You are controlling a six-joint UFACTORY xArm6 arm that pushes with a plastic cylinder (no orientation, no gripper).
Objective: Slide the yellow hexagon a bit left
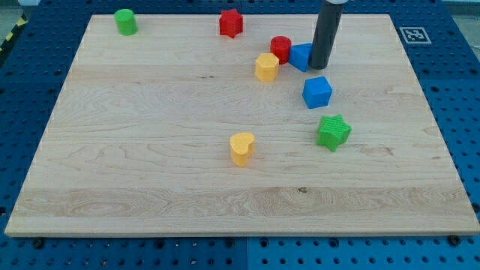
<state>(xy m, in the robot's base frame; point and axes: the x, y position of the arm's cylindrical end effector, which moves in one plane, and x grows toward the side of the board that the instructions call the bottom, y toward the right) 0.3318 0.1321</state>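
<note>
A pale wooden board [150, 187] is shown lying on a blue pegboard table [457, 112]. Nearest the view's bottom, a yellow heart [241, 148] is seen close to the middle of the board, and to its right, slightly farther off, a green star [333, 132]. Beyond the star a blue cube [316, 92] is found. Farther still, a tight group is gathered: the yellow hexagon [266, 67] at the view's left of the group, a red cylinder [280, 49] just behind and to its right, seemingly touching it, and a second blue block [301, 57] right of that cylinder. My tip [320, 66] is set down against the right side of this blue block, well short of the hexagon, with the blue block and the red cylinder lying between. Nothing is gripped, since the rod has no jaws; it can only push. Near the view's top edge a red star [231, 23] and, far to the left, a green cylinder [126, 22] are placed. The task is judged barely begun: the hexagon is not yet touched by the tip, and the leftward slide appears to remain undone. The rod's upper part is cut off by the frame, and the second blue block is partly hidden behind the rod, but its shape can be told to be triangular.
</note>
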